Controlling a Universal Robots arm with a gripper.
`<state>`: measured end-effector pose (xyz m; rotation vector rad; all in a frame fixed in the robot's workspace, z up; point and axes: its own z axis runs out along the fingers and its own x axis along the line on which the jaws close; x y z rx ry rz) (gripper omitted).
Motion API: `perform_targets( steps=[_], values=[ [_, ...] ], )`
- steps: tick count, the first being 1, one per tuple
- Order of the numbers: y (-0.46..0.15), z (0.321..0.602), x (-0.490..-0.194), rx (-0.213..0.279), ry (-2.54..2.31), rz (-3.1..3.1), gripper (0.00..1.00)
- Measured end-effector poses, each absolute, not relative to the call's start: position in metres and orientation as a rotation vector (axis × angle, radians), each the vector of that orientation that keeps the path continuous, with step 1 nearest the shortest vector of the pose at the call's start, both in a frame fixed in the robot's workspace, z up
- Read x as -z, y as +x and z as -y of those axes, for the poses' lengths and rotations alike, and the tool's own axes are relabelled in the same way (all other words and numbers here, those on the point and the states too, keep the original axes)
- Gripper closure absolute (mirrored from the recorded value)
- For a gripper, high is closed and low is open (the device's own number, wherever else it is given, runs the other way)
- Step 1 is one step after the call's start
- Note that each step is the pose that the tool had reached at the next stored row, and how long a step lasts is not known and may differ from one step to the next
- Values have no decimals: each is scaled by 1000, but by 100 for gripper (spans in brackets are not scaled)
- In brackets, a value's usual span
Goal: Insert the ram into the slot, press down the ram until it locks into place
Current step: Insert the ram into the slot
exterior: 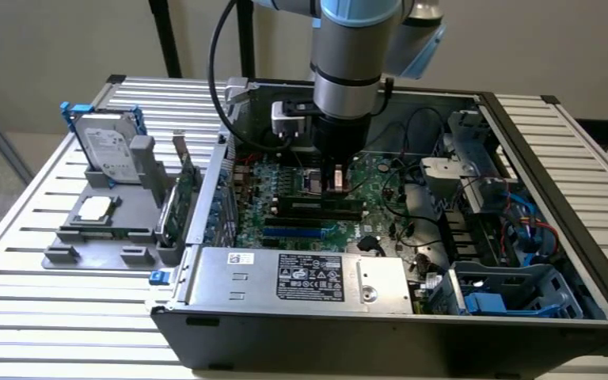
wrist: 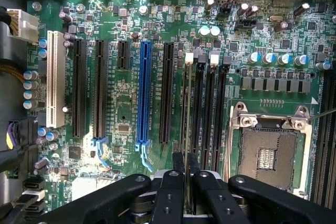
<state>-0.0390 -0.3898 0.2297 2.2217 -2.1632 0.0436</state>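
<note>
**Ram in the claw, lined up over the memory sockets**

Pinching the ram tight in the claw, edge-on, run along the slot. That's the outermost of the black memory sockets, on the side of the blue card socket. Hard to say whether bedded in or just resting on top.

Plenty of risk from here, by the look of it. Could go down with one end high and jam on an end clip. Could meet the key off-line and flex the motherboard. Could skid across into the neighbouring socket.

Working deep inside the open case on the slatted tabletop.
</note>
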Motion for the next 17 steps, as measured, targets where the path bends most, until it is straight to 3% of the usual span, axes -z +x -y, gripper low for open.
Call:
perform_targets(
  steps=[17],
  values=[
    [-39, 387, -225, -59, 2214, 2156, 86]
  ],
)
